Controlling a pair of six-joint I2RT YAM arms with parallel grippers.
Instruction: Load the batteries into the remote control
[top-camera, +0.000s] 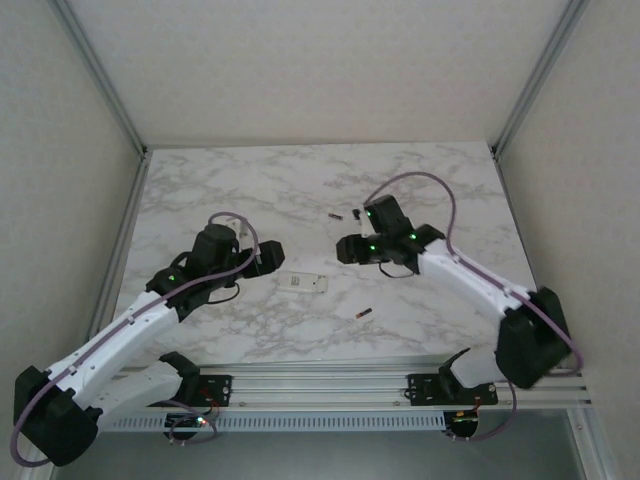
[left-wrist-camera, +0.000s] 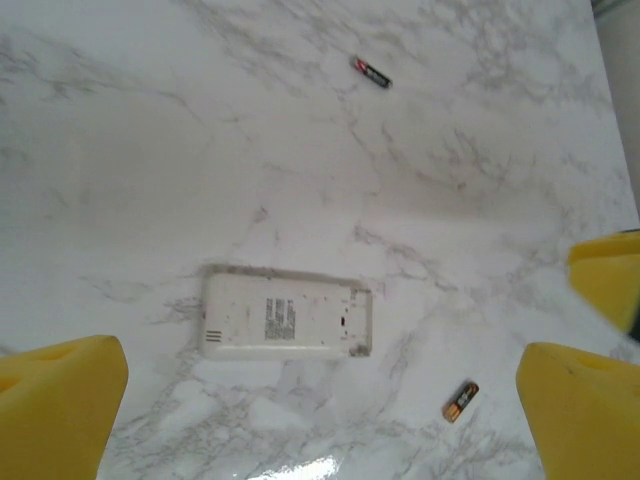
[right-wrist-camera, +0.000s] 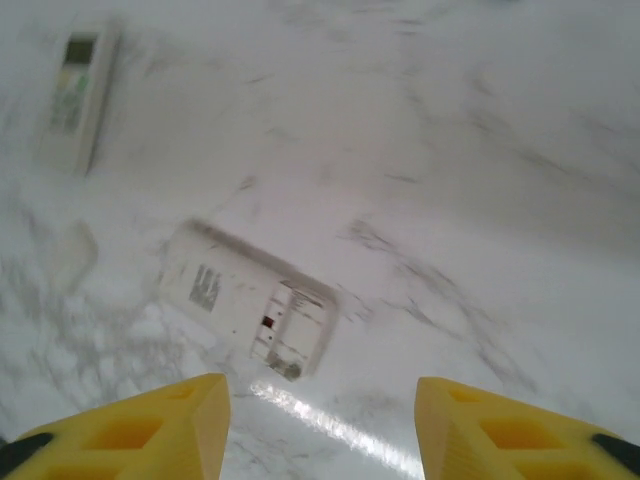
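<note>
Nearest on the white marble-patterned desk (top-camera: 200, 190) lies 1 small dark-and-copper cylindrical battery (top-camera: 362, 314), loose, to the right of and nearer than the flat white rectangular plastic remote control (top-camera: 303, 283). The remote lies back up at mid-desk between the 2 hands, its battery bay (right-wrist-camera: 295, 325) uncovered at its right end. The right wrist view is blurred, so I cannot tell whether a cell sits in it. The left hand (top-camera: 268, 255) hovers just left of the remote, yellow fingers (left-wrist-camera: 55, 405) spread wide, holding nothing. The right hand (right-wrist-camera: 320, 425) hovers just right of it, fingers parted around an empty gap. Farther off lies a 2nd battery (top-camera: 336, 215). By my judgement loading is at most partly done: at least 2 cells remain to pick up and seat.
</note>
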